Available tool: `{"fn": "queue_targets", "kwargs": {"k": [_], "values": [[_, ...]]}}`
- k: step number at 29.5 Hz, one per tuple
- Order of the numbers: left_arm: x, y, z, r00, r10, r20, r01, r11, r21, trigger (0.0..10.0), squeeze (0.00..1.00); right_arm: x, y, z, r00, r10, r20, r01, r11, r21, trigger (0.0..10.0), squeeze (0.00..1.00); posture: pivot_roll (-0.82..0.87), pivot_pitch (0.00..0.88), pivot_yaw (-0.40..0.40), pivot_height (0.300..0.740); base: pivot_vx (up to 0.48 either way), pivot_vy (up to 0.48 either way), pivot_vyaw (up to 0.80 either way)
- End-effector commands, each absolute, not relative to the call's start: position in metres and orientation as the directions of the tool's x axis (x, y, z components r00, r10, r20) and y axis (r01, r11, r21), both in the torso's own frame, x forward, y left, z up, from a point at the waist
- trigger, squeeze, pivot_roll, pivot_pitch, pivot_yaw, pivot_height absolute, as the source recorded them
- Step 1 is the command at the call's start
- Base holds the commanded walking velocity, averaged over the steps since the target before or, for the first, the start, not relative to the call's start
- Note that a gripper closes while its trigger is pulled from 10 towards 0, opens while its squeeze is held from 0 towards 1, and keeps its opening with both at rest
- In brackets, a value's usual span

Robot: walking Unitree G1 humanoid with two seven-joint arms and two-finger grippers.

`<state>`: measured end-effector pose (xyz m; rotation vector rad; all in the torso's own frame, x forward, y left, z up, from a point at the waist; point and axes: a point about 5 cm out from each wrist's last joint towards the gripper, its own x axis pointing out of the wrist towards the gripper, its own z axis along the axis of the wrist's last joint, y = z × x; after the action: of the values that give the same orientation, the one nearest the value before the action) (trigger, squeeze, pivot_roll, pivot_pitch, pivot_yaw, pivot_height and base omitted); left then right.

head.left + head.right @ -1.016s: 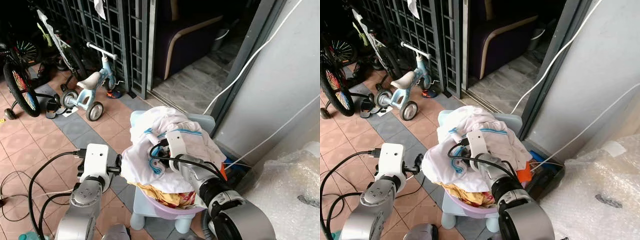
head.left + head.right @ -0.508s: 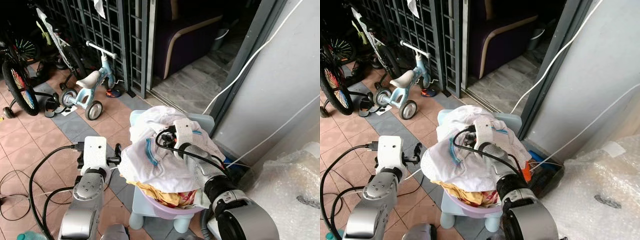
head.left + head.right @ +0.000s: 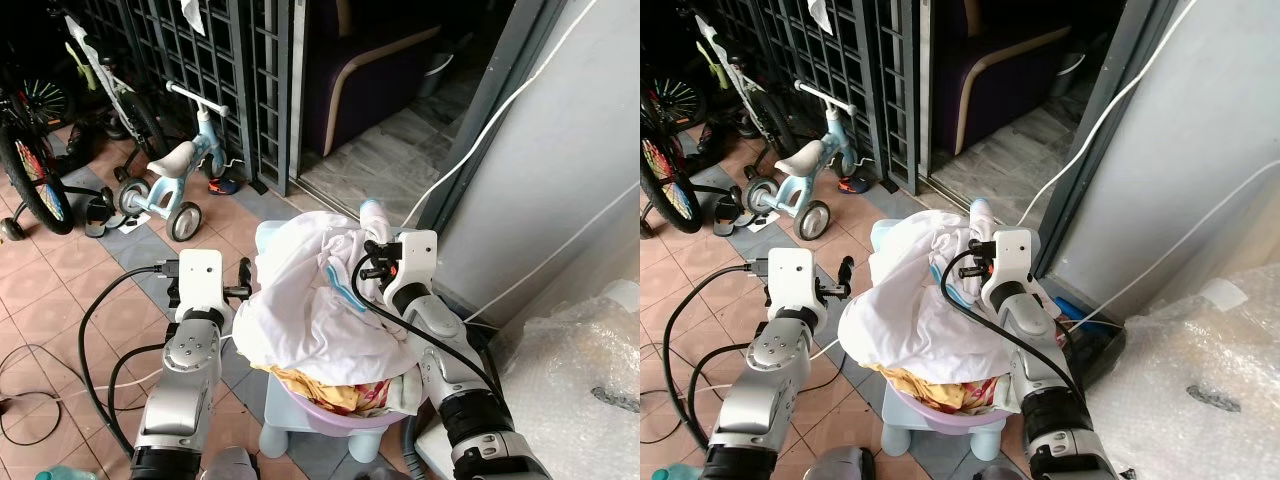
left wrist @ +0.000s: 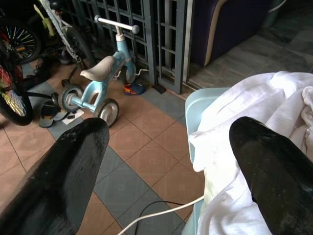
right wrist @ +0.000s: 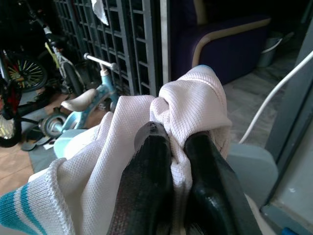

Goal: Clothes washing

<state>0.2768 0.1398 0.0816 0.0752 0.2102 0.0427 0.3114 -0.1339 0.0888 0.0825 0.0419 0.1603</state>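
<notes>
1. A white garment (image 3: pixel 310 300) with teal trim is heaped on top of a pile of clothes in a purple basin (image 3: pixel 345 418), which sits on a pale blue plastic chair (image 3: pixel 275 425) on the tiled floor (image 3: pixel 70 290)
2. The right claw (image 5: pixel 178 161) is closed on a fold of this white garment; in the right wrist view its two black fingers (image 5: pixel 151 181) press together with the knit cloth bunched between and above them
3. In the head views the right claw's white wrist housing (image 3: pixel 412 262) stands at the far upper edge of the heap, with the cloth drawn up towards it
4. The left claw (image 4: pixel 171 147) is open, its two black fingers (image 4: pixel 68 171) spread wide apart; one finger is just off the left edge of the white cloth, the other is out over the floor
5. The left arm (image 3: pixel 185 370) reaches in from the chair's left side, its wrist housing just beside the draped cloth
6. Yellow and red patterned fabric (image 3: pixel 325 390) shows under the white garment at the basin's rim
7. A small blue tricycle (image 3: pixel 175 180) stands near a dark metal grille (image 3: pixel 210 60), with a bicycle (image 3: pixel 30 170) further to the left
8. Bubble wrap (image 3: pixel 580 390) lies at the right, by a grey wall (image 3: pixel 590 150)
</notes>
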Motion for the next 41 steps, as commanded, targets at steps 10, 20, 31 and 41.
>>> {"fn": "queue_targets", "kwargs": {"k": [10,20,31,41], "values": [[0.290,0.130,0.091,0.989,0.051,-0.139,-0.035,0.993,0.115,10.0,0.00,0.312,-0.143,0.116,0.992,0.111,0.063,-0.112,0.994,0.002,0.0,0.00,-0.03,0.000,0.036,0.740,-0.026,0.000,0.00],[0.282,0.126,0.084,0.986,0.030,-0.164,-0.011,0.993,0.115,10.0,0.00,0.301,-0.128,0.111,0.989,0.142,0.035,-0.143,0.989,0.028,0.0,0.00,-0.01,0.000,0.016,0.740,-0.260,0.000,0.00],[0.280,0.133,0.082,0.983,0.053,-0.175,-0.032,0.993,0.117,10.0,0.00,0.308,-0.134,0.116,0.991,0.131,0.026,-0.131,0.991,0.021,0.0,0.00,-0.01,0.000,0.006,0.740,-0.162,0.000,0.00],[0.281,0.130,0.084,0.984,0.043,-0.172,-0.026,0.995,0.100,10.0,0.00,0.310,-0.140,0.128,0.993,0.085,0.080,-0.084,0.996,-0.010,0.2,0.00,-0.02,0.000,0.003,0.740,0.000,0.000,0.00]]}}
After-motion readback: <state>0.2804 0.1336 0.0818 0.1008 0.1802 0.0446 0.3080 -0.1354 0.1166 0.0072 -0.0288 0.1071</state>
